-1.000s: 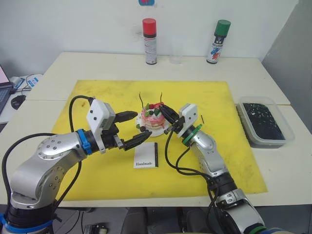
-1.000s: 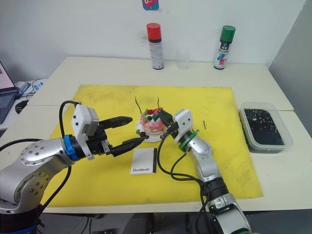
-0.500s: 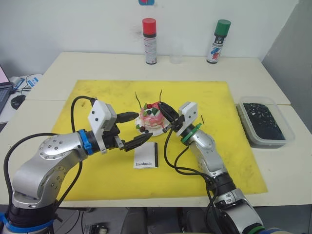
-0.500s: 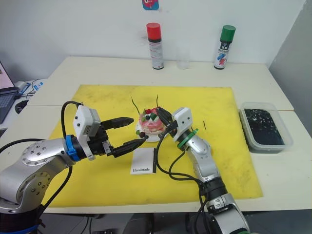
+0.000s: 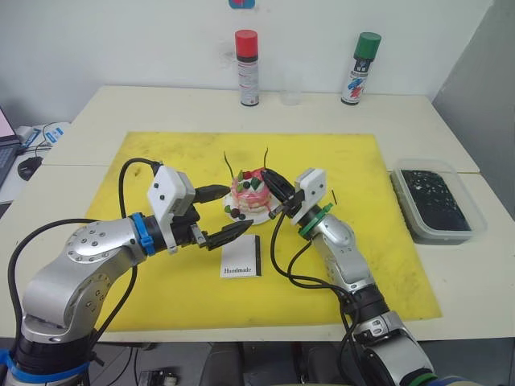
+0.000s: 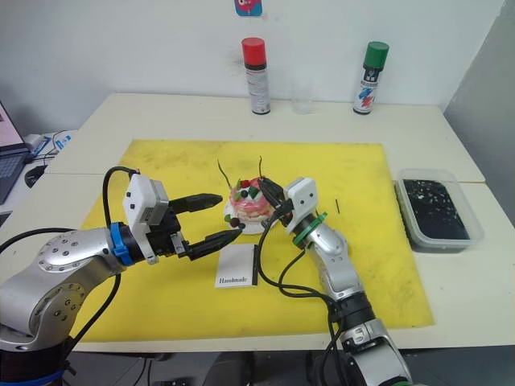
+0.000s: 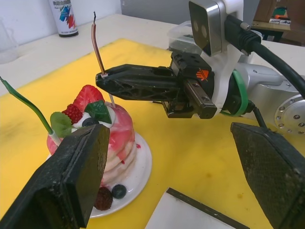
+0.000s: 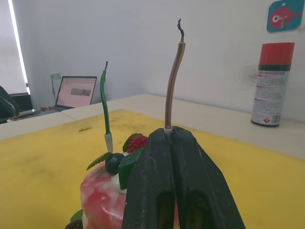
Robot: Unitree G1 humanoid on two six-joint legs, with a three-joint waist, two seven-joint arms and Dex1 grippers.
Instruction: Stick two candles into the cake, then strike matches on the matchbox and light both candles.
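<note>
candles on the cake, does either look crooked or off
Both candles stand in the cake. The green candle leans clearly outward instead of standing upright. The brown candle, pinched low by the right gripper, tilts slightly and its tip looks dark and bent.

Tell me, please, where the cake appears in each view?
Left eye: cake at the mat's middle.
Right eye: cake at the same spot.
Left wrist: cake beneath the right gripper.
Right wrist: cake behind that gripper's jaws.
Landmark: the green candle standing in it.
</note>
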